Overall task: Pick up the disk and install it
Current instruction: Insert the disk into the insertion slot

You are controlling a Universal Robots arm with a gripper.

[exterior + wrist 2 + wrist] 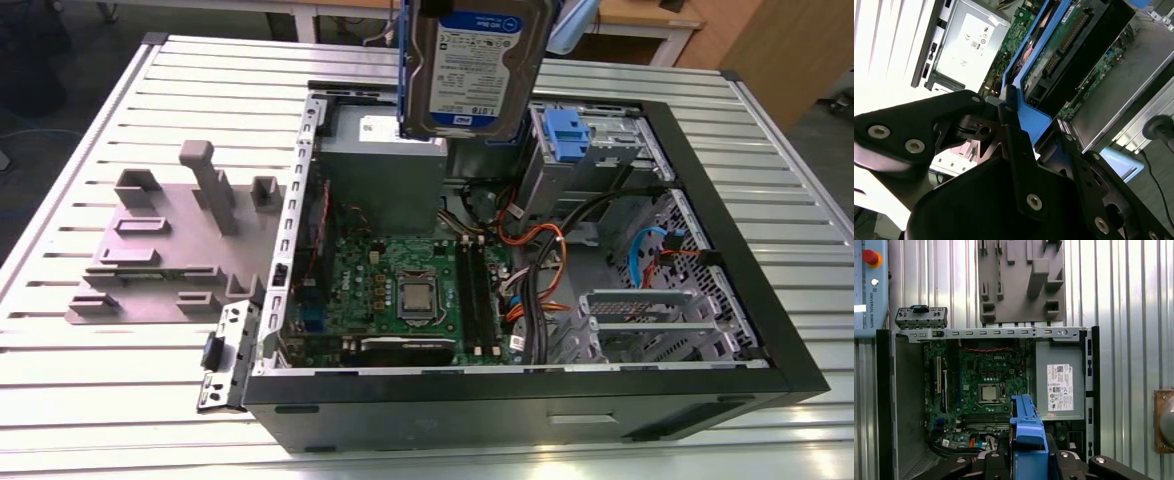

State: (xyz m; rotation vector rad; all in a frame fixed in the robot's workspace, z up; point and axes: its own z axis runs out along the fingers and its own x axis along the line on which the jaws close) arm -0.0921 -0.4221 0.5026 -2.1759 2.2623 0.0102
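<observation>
Disk (pixel 474 70) hangs clear above the open PC case (pixel 747 330), on edge, long axis near vertical. Gripper (pixel 1028 456) fingers are clamped on its blue carrier frame (pixel 1026 112) at the upper end. Power supply (pixel 387 165) sits by its lower end, toward the exterior view's left. Drive cage (pixel 621 150) with blue latch (pixel 567 135) lies lower, toward the exterior view's right.

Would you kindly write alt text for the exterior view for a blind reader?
A flat silver hard drive with a blue-and-white label hangs upright above an open black computer case showing its green motherboard. A grey plastic fixture lies on the ribbed metal table at the exterior view's left.
</observation>
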